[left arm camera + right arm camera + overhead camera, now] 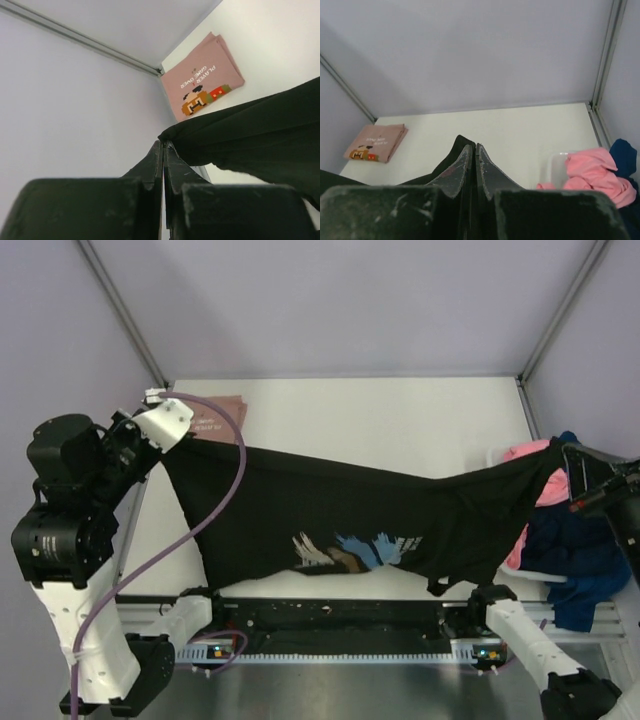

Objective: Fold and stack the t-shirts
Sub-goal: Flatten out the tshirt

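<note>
**Colleague:** Top external view first. Where is the shirt?

**Me:** I have the black t-shirt [330, 505] spread wide across the middle of the frame, held up by two corners and sagging between them. Its blue, tan and white print [355, 550] sits low, near the bottom hem. I can't tell whether that hem touches the table [400, 420].

**Colleague:** Left side?

**Me:** My left hand [163, 147] is clamped on the corner at the left of the frame. In the left wrist view the jaws are pressed together, with black cloth pinched at their tips.

**Colleague:** And the right?

**Me:** My right hand [471, 148] is closed on the far corner, at the right edge of the overhead frame. In the right wrist view the jaws meet, with black cloth caught between them.

**Colleague:** Other shirts?

**Me:** A folded pink t-shirt [202, 90] with a cartoon print lies flat in the upper left of the table, near my left hand. A loose heap [565, 560] lies at the right edge, pink on top and dark blue below, partly behind the raised black corner.
</note>
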Motion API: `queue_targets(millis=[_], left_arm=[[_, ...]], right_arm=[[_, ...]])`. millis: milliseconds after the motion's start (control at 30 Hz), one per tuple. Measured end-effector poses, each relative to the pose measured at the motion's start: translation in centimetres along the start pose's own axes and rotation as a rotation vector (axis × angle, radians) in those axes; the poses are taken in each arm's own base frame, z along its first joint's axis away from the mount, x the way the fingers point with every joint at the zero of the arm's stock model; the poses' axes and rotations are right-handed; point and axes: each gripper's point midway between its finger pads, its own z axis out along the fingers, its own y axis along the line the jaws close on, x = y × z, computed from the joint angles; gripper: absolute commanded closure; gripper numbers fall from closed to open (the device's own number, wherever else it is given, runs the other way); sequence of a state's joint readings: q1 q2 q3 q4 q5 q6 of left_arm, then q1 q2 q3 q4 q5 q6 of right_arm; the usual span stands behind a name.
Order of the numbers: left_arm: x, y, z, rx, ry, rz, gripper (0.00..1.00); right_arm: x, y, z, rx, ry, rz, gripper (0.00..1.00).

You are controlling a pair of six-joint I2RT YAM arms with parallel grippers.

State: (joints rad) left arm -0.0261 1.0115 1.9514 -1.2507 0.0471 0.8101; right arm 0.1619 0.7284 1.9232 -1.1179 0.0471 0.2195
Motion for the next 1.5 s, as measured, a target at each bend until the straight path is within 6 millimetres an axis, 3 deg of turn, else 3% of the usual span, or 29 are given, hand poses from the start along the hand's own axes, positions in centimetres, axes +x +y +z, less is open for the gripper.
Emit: queue_targets(millis=[67, 167, 300, 467, 533, 600, 733, 833, 933, 1033, 1100, 1167, 1233, 1367, 1400, 1500], left_arm=[[-0.1, -0.2, 1.0, 0.024, 0.001, -0.003, 1.00], [-0.8, 0.2, 3.4, 0.043, -0.009, -0.007, 1.00], [-2.3, 1.3, 8.0, 0.034, -0.052, -0.014, 1.00], [-3.6, 3.5, 15.4, -0.025, -0.077, -0.056, 1.00], [-4.1, 4.7, 17.9, -0.067, -0.081, -0.078, 1.00], [-4.8, 6.2, 20.0, -0.127, -0.103, -0.097, 1.00], [-6.0, 7.8, 21.6, -0.194, -0.154, -0.111, 1.00], [-7.6, 8.7, 21.2, -0.224, -0.215, -0.115, 1.00], [-8.6, 9.4, 20.9, -0.248, -0.257, -0.110, 1.00], [-8.5, 8.7, 21.2, -0.228, -0.272, -0.098, 1.00], [-7.0, 6.7, 21.7, -0.178, -0.245, -0.082, 1.00], [-4.7, 4.1, 22.3, -0.121, -0.201, -0.062, 1.00], [-0.5, -0.4, 22.9, -0.022, -0.108, -0.040, 1.00], [8.0, -9.0, 23.4, 0.170, 0.082, -0.020, 1.00], [10.9, -11.8, 23.1, 0.230, 0.147, -0.018, 1.00], [16.7, -17.2, 21.6, 0.349, 0.295, -0.019, 1.00]], right_arm=[[-0.9, 0.3, 1.5, -0.011, -0.029, -0.007, 1.00], [-1.8, 0.7, 5.6, -0.019, -0.046, -0.021, 1.00], [-1.7, 1.1, 14.9, -0.012, -0.011, -0.045, 1.00], [-0.7, 0.2, 27.3, 0.018, 0.033, -0.047, 1.00], [-0.3, -1.0, 30.6, 0.045, 0.035, -0.038, 1.00], [-0.9, -2.5, 32.3, 0.076, 0.016, -0.016, 1.00], [-5.4, -5.2, 31.2, 0.137, -0.111, 0.012, 1.00], [-9.9, -4.1, 28.2, 0.103, -0.245, -0.008, 1.00], [-12.8, -2.2, 24.6, 0.051, -0.336, -0.034, 1.00], [-12.7, -1.0, 21.3, 0.010, -0.359, -0.046, 1.00], [-10.0, -0.5, 19.2, -0.018, -0.315, -0.037, 1.00], [-5.8, -0.5, 17.9, -0.040, -0.245, -0.003, 1.00], [-0.1, -0.9, 16.6, -0.054, -0.146, 0.056, 1.00], [14.6, -1.6, 14.7, -0.079, 0.133, 0.239, 1.00], [18.3, -1.7, 14.1, -0.079, 0.220, 0.295, 1.00], [26.7, -1.9, 12.1, -0.043, 0.441, 0.419, 1.00]])
